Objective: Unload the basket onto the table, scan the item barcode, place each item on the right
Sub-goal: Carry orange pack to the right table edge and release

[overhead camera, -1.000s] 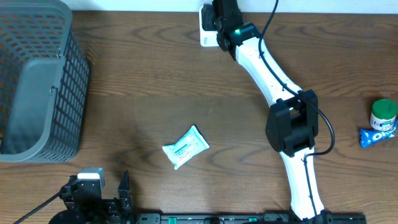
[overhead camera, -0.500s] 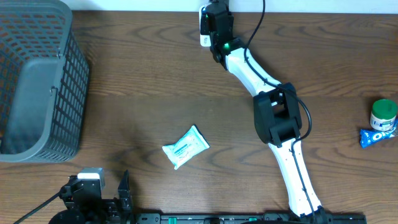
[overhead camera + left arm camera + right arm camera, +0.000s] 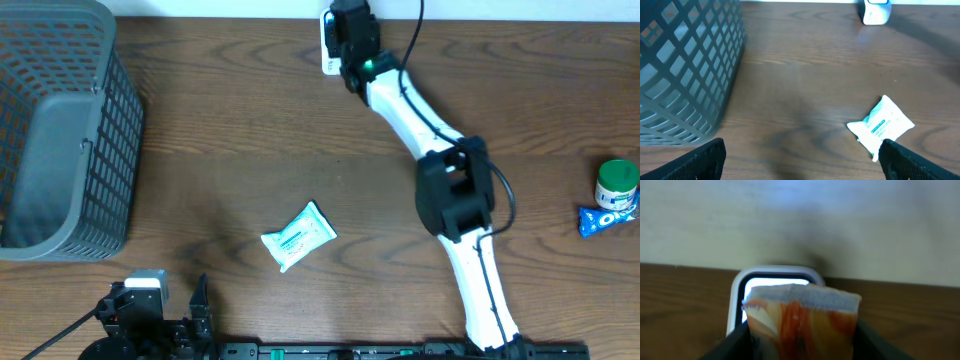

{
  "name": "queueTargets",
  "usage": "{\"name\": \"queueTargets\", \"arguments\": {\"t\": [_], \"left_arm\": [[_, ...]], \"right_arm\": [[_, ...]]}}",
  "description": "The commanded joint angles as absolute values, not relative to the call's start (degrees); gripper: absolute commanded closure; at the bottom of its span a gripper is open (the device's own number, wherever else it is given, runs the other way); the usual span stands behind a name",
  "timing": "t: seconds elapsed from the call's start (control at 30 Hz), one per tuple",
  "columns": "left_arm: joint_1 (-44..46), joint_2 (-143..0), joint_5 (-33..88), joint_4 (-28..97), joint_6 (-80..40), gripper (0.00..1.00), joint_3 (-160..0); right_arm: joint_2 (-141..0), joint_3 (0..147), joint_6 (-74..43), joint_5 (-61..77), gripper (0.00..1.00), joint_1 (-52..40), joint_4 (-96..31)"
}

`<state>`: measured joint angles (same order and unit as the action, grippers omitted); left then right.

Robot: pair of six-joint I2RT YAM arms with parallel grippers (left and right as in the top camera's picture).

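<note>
My right gripper (image 3: 800, 345) is shut on an orange and white snack packet (image 3: 802, 322), holding it upright right in front of the white barcode scanner (image 3: 747, 287) at the table's far edge. From overhead the right gripper (image 3: 350, 40) covers the packet, with the scanner (image 3: 327, 45) just to its left. My left gripper (image 3: 800, 157) stands open high over the near edge, nothing between its fingers. A white pouch with teal print (image 3: 297, 236) (image 3: 881, 125) lies flat on the wood ahead of the left gripper, to the right.
A grey mesh basket (image 3: 55, 130) (image 3: 680, 65) fills the left side. A green-lidded jar (image 3: 617, 183) and a blue Oreo pack (image 3: 607, 219) sit at the right edge. The pale wall runs behind the scanner.
The right arm's elbow has swung slightly while its gripper stayed at the scanner, its jaws closing a little on the packet. The left arm has not moved.
</note>
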<state>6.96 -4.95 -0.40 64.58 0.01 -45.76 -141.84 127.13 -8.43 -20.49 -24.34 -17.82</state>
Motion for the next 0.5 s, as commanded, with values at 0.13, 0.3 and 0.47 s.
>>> {"name": "queueTargets", "arguments": {"t": [0.13, 0.3, 0.47], "left_arm": [[7.2, -4.67, -1.13, 64.69, 0.38, 0.02, -45.91], [7.2, -4.67, -1.13, 64.69, 0.38, 0.02, -45.91], [7.2, -4.67, -1.13, 64.69, 0.38, 0.02, -45.91]], "right_arm": [[-123.7, 127.72, -7.64, -22.2, 0.53, -20.64, -48.14], [-122.89, 127.57, -7.62, -22.2, 0.58, -14.57, -69.14], [-124.11, 123.9, -7.62, -22.41, 0.5, -5.43, -76.42]]}}
